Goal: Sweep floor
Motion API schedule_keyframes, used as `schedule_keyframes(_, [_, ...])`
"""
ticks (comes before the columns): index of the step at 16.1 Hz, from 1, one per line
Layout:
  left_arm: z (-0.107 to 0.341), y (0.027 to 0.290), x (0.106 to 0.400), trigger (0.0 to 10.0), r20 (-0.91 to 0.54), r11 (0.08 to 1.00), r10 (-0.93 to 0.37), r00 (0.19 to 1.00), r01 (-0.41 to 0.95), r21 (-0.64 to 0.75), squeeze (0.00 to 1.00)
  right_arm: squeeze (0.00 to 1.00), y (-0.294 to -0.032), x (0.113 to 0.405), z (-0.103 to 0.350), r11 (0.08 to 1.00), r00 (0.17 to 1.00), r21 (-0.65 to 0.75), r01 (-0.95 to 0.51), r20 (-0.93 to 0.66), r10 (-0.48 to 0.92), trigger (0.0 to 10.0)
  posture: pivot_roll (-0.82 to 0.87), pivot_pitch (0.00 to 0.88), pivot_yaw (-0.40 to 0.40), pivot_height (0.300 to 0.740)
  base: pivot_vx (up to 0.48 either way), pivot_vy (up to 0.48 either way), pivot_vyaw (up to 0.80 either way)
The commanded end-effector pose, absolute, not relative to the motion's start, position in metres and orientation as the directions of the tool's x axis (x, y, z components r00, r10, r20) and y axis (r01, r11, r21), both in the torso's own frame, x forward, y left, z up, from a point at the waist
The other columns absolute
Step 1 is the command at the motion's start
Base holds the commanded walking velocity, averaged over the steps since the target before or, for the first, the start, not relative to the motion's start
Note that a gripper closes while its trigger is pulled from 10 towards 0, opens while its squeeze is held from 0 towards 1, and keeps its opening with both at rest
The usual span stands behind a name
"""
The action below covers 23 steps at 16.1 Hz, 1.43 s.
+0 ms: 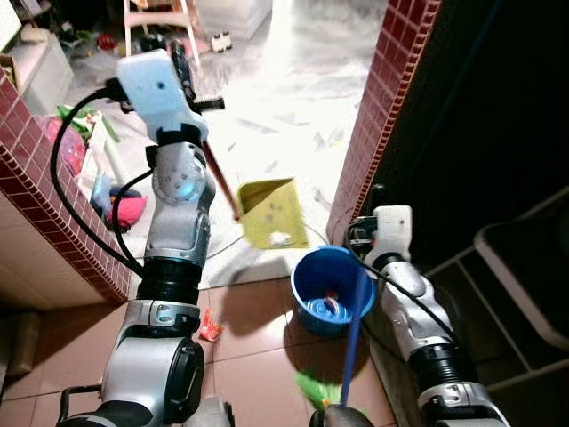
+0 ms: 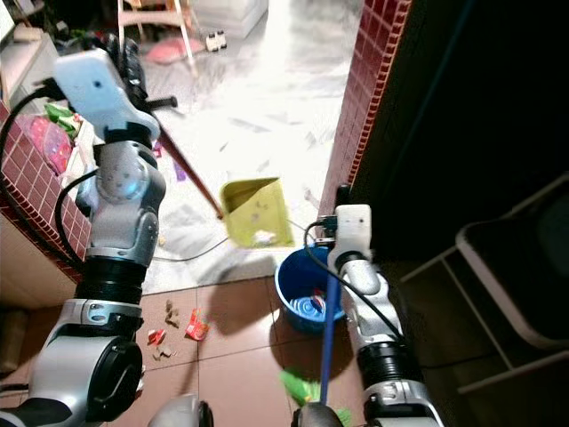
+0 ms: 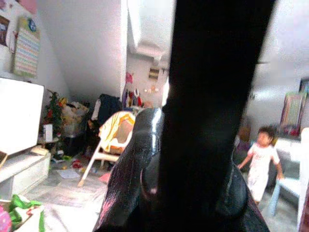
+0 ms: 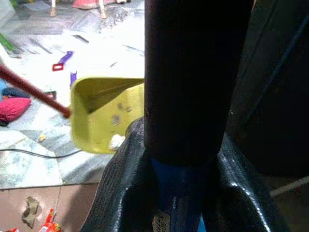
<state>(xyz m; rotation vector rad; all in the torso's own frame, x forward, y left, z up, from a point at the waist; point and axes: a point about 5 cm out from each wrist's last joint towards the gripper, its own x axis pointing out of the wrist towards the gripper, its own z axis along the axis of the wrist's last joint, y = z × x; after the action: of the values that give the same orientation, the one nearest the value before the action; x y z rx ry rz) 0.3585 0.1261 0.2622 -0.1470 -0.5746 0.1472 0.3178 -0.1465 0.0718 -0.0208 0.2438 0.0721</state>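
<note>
My left gripper is raised high and shut on the red-brown handle of a yellow-green dustpan. The pan hangs tilted just beyond a blue bucket and has a white scrap in it. My right gripper is shut on the blue broom handle. The broom's green bristles rest on the tiles near my feet. Scraps of litter lie on the brown tiles to the left of the bucket. In the left wrist view a dark shaft runs between the fingers.
Red brick walls stand at left and right of the doorway. A cable crosses the pale floor beyond. A dark chair stands at right. Toys and a pink cushion lie at left. A person stands in the far room.
</note>
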Motion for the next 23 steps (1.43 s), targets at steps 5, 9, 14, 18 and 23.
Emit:
schedule_keyframes(5, [0.301,0.115,0.35,10.0,0.642,0.979,0.131,0.755,0.003,-0.204,0.0,0.0,-0.147,0.319,0.072,0.997,0.966,-0.013,-0.075,-0.25,0.069,10.0,-0.09,0.022,-0.005,0.74,0.0,0.0,0.0])
schedule_keyframes(9, [0.27,0.077,0.343,10.0,0.58,0.968,-0.074,0.811,0.199,-0.155,0.0,0.0,-0.147,0.319,0.072,0.997,0.965,-0.019,-0.081,-0.253,0.074,10.0,-0.09,0.023,-0.003,0.74,0.0,0.0,0.0])
schedule_keyframes(14, [0.246,0.058,0.336,10.0,0.553,0.962,-0.216,0.805,0.272,-0.019,0.0,0.0,-0.146,0.32,0.073,0.997,0.967,-0.023,-0.08,-0.246,0.072,10.0,-0.09,0.024,-0.003,0.74,0.0,0.0,0.0])
schedule_keyframes(18, [0.25,0.038,0.323,10.0,0.587,0.906,-0.411,0.697,0.387,0.174,0.0,0.0,-0.146,0.321,0.075,0.997,0.969,-0.025,-0.079,-0.235,0.071,10.0,-0.09,0.025,-0.003,0.74,0.0,0.0,0.0])
schedule_keyframes(23, [0.245,-0.003,0.285,10.0,0.499,0.627,-0.777,0.384,0.549,0.552,0.0,0.0,-0.146,0.322,0.076,0.997,0.971,-0.026,-0.078,-0.228,0.07,10.0,-0.08,0.025,-0.005,0.74,0.0,0.0,0.0])
